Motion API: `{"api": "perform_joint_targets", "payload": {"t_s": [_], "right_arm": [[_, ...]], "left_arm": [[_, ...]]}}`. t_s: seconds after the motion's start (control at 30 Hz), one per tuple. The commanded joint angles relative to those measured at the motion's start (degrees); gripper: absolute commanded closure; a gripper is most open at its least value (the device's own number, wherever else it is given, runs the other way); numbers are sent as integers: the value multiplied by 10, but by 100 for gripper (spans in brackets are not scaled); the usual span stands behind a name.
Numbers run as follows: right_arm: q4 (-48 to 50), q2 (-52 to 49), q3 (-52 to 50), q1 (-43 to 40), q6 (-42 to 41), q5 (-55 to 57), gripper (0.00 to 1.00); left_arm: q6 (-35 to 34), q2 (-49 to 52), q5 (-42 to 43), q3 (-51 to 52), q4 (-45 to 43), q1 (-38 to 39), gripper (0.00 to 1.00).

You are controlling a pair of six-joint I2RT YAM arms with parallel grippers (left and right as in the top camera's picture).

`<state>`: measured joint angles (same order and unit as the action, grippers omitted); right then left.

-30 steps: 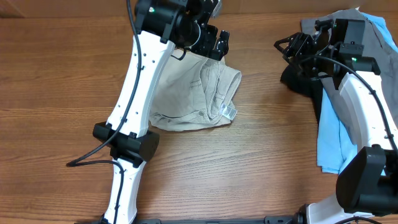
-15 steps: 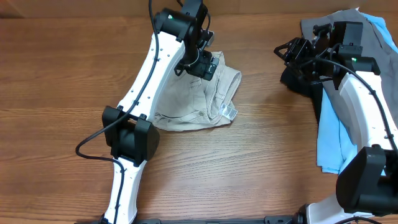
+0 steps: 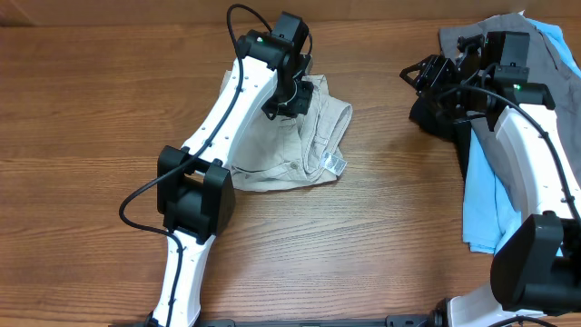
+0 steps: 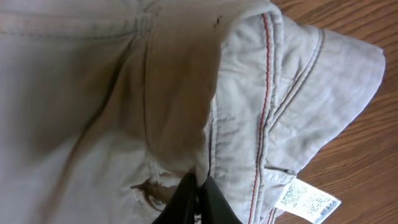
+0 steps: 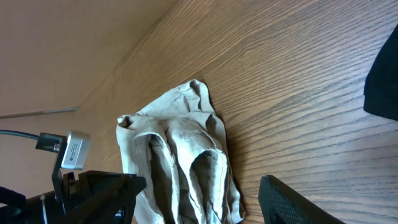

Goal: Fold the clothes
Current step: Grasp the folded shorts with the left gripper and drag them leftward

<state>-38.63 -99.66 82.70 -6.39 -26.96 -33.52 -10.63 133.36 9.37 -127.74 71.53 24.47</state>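
The beige khaki shorts (image 3: 313,136) lie crumpled at the table's middle, their white label (image 3: 334,164) at the near right corner. My left gripper (image 3: 292,96) is down on their far part. In the left wrist view the left gripper (image 4: 200,190) is shut, and a fold of the shorts (image 4: 124,93) next to the red-stitched waistband is pinched between its black tips. My right gripper (image 3: 420,76) hangs open off to the right, apart from the shorts. In the right wrist view the right gripper (image 5: 199,199) has the shorts (image 5: 180,143) showing between its spread fingers.
A heap of other clothes lies at the right edge under the right arm: a grey garment (image 3: 458,36) at the back, a black one (image 3: 434,113), and a light-blue one (image 3: 484,200) reaching toward the front. The left arm's link (image 3: 213,136) crosses the shorts' left side.
My left gripper came down from the far edge onto the shorts and went from wide open to shut on a fold. The right gripper has hardly moved.
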Motion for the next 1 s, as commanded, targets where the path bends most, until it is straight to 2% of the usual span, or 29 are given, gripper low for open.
{"api": "perform_joint_targets", "payload": {"t_s": [0.0,0.2,0.5,0.53,0.57,0.6,0.63,0.67,0.7,0.83,0.97], "right_arm": [[-1,0,0,-4,5,5,32],[-1,0,0,-4,5,5,32],[-6,0,0,-4,4,9,31],[-10,0,0,-4,5,9,31],[-12,0,0,-4,5,9,31],[-13,0,0,-4,5,9,31],[-14,0,0,-4,5,9,32],[-14,0,0,-4,5,9,31],[-14,0,0,-4,5,9,31],[-11,0,0,-5,5,9,30],[-7,0,0,-4,5,9,26]], "left_arm": [[-14,4,1,1,-4,11,96],[-17,0,8,-28,7,23,96],[-16,16,-2,15,-36,87,95],[-16,18,-15,29,-45,95,87],[-16,20,-21,33,-48,98,73],[-11,23,-26,39,-51,102,45],[1,27,-25,44,-53,105,27],[21,27,-24,44,-52,107,18],[30,26,-21,41,-46,107,15],[35,24,-19,-2,3,107,12],[60,31,-19,3,-2,112,10]]}}
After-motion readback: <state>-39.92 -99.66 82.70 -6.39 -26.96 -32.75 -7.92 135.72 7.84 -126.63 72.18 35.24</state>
